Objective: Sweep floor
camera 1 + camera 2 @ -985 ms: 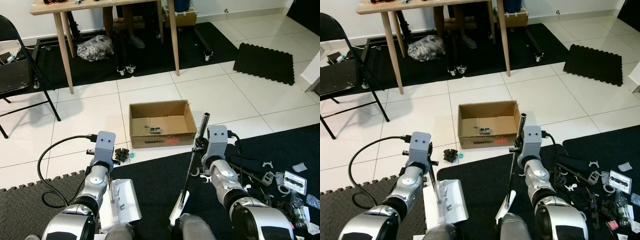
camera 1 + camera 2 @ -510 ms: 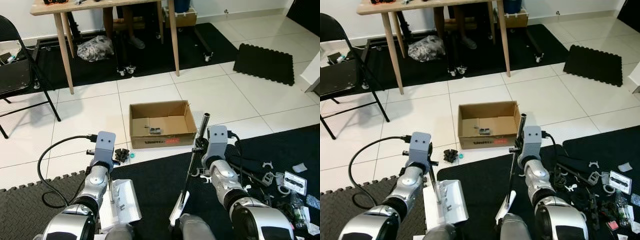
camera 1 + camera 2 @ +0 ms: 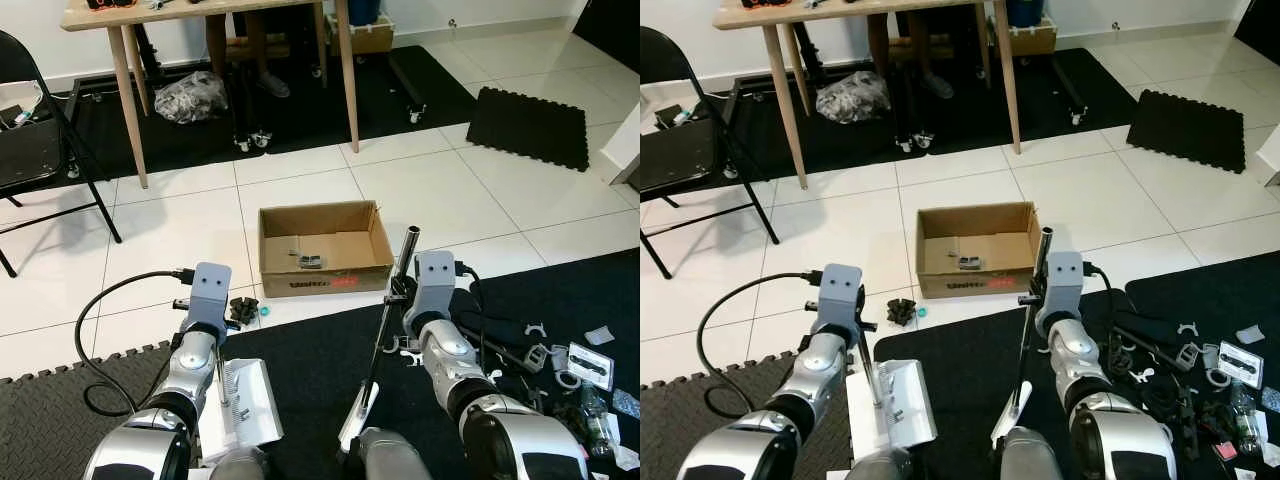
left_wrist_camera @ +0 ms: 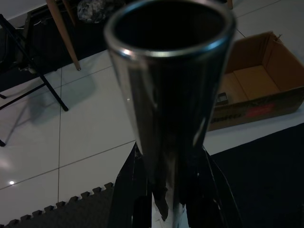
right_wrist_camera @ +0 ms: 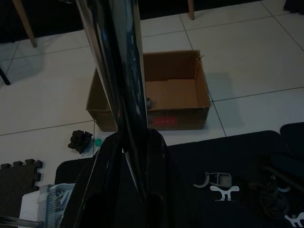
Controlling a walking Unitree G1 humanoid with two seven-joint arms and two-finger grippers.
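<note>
Two silver arms reach forward and down over the edge of a black foam mat (image 3: 320, 370), each with a tool in its grasp. The left gripper (image 4: 171, 199) has its black fingers (image 4: 130, 190) pressed against both sides of a shiny metal tube, the upright handle of a white dustpan (image 3: 240, 405) that rests on the mat just beside the left forearm. The right gripper (image 5: 128, 175) is clamped the same way on the broom handle (image 3: 392, 300), a slim metal pole that tilts forward, its open top end near the front wall of a cardboard box (image 3: 322, 248); the broom's pale lower end (image 3: 352, 425) lies on the mat between the two arms. The box stands open on the white tiled floor (image 3: 180, 240) ahead of the mat, with a small dark object (image 3: 309, 261) inside it. A small dark lump of debris (image 3: 242, 309) lies on the tile just beside the box's left front corner, with a tiny green bit (image 3: 264, 311) touching or nearly touching it. Scattered parts (image 3: 560, 365) cover the mat on the right. Farther off stand a wooden bench (image 3: 200, 60) with a person's legs (image 3: 260, 50) behind it, a folding chair (image 3: 40, 150) at left, and a loose mat tile (image 3: 530, 125) at right.
</note>
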